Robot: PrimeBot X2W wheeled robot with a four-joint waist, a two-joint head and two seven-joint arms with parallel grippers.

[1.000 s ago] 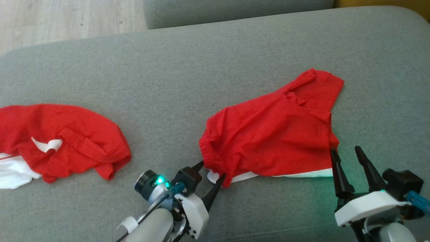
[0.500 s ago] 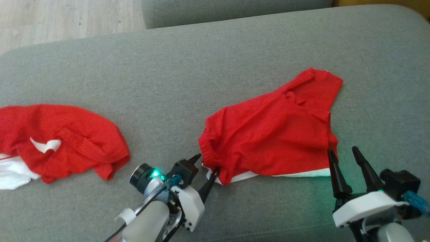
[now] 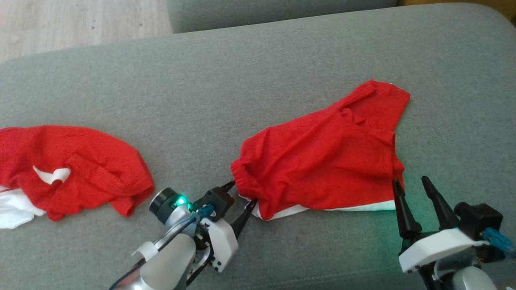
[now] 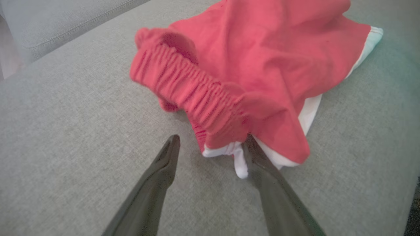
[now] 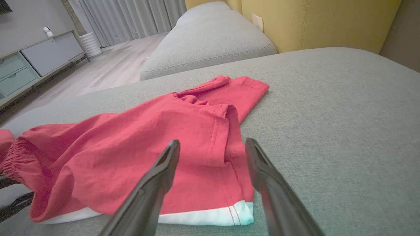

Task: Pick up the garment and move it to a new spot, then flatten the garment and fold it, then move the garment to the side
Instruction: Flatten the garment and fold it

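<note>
The red cloth shorts with a white hem (image 3: 322, 161) lie right of centre in the head view on the grey fabric sofa cushion (image 3: 201, 88). Their long axis runs from the gathered waistband at lower left to a leg end at upper right. The left gripper (image 3: 244, 192) stands wide open at the waistband, holding nothing, with one fingertip over the white edge. The right gripper (image 3: 409, 180), equally spread and empty, sits at the lower right corner. A crumpled red and white garment (image 3: 80, 169) is cut off at the left edge.

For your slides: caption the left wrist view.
Open left claw at the elastic waistband of red shorts on a grey sofa.
</note>
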